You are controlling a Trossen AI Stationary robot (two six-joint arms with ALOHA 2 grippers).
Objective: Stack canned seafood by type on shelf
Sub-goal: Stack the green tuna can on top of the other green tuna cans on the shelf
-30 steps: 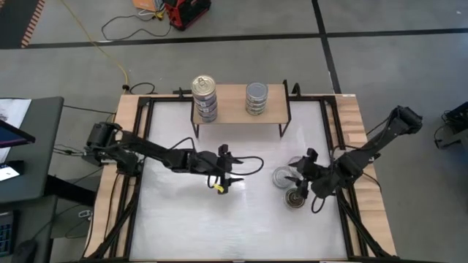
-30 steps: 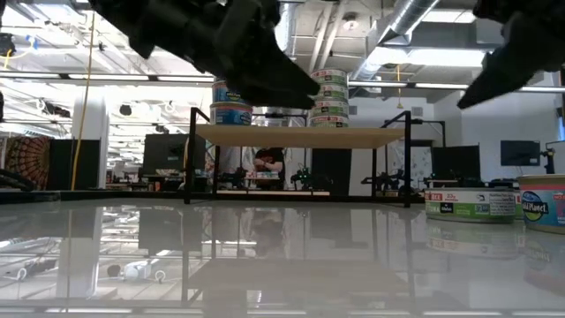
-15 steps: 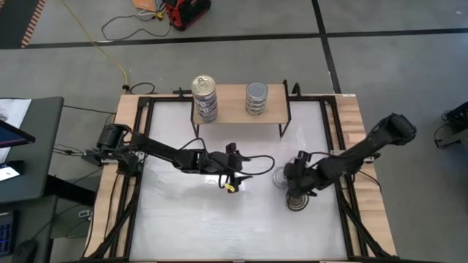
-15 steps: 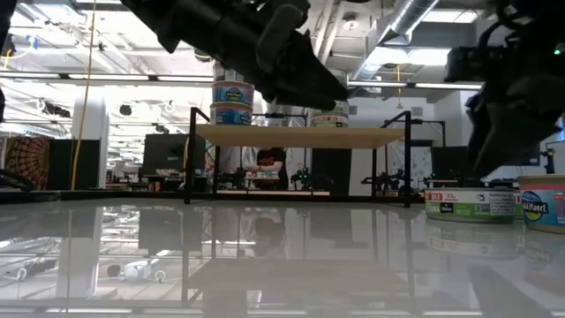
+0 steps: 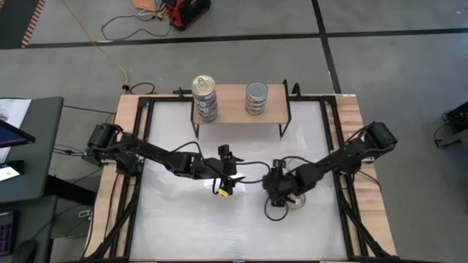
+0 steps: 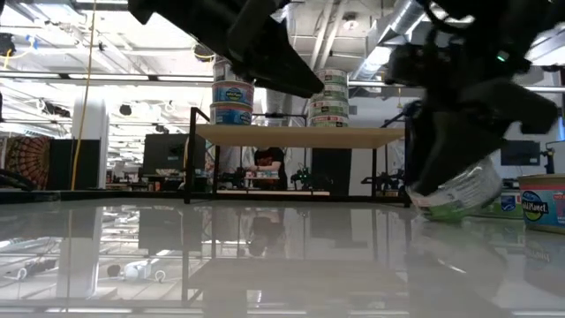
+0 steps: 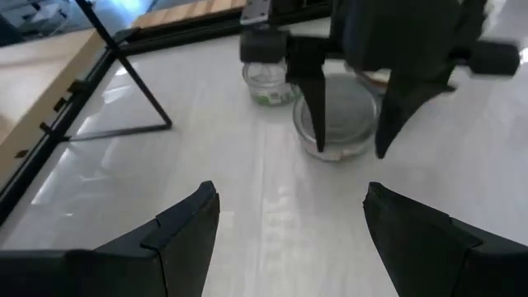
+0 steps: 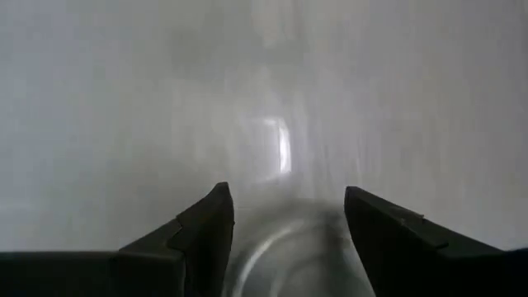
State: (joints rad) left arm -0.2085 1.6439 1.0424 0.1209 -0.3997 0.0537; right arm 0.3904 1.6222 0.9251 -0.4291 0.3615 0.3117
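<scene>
I see a white tabletop (image 5: pixel 183 212) edged in pale wood, and a light-wood shelf (image 5: pixel 234 102) on black legs at top centre. Its left stack (image 5: pixel 205 86) is gold-topped, the right stack (image 5: pixel 257 93) silver-topped. Both arms are black.

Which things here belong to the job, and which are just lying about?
Job: shelf, gold-topped stack, silver-topped stack, tilted tin in right tool, spare tin on table, left tool.
Lying about: red case, yellow floor cable, black desk.
</scene>
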